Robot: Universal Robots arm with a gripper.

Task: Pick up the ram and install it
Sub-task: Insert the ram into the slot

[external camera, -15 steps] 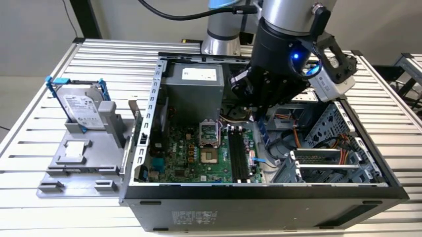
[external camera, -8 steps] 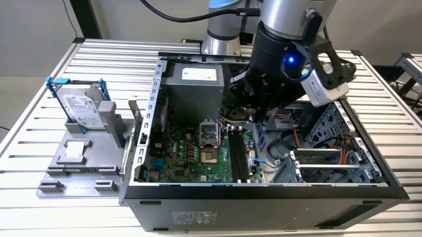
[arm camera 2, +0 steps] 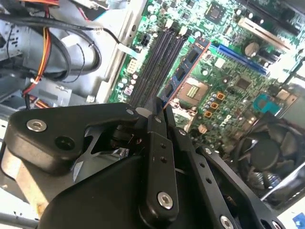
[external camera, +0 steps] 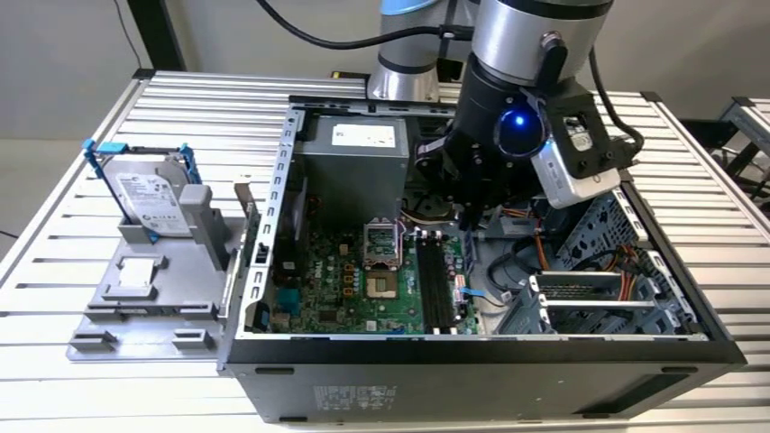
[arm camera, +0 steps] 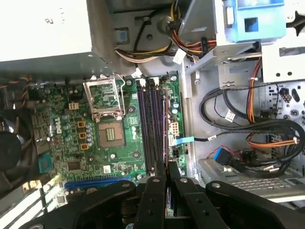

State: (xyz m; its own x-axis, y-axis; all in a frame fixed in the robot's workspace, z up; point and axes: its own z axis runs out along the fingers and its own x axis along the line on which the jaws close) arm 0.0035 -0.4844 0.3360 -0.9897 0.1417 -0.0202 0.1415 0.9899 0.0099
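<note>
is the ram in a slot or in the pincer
Held: the ram juts from the shut pincer, over the black slots. Whether it touches one: cannot tell.

Gripper [external camera: 464, 216] hangs low inside the open computer case [external camera: 481, 354], near the black slots [external camera: 435, 289]. Hard drive [external camera: 151, 200] stands upright at the exterior view's left.

Green motherboard [arm camera: 119, 157], black slots [arm camera: 148, 129], black hand [arm camera: 166, 167], and a seemingly reddish-edged dark ram [arm camera 2: 183, 71].
</note>
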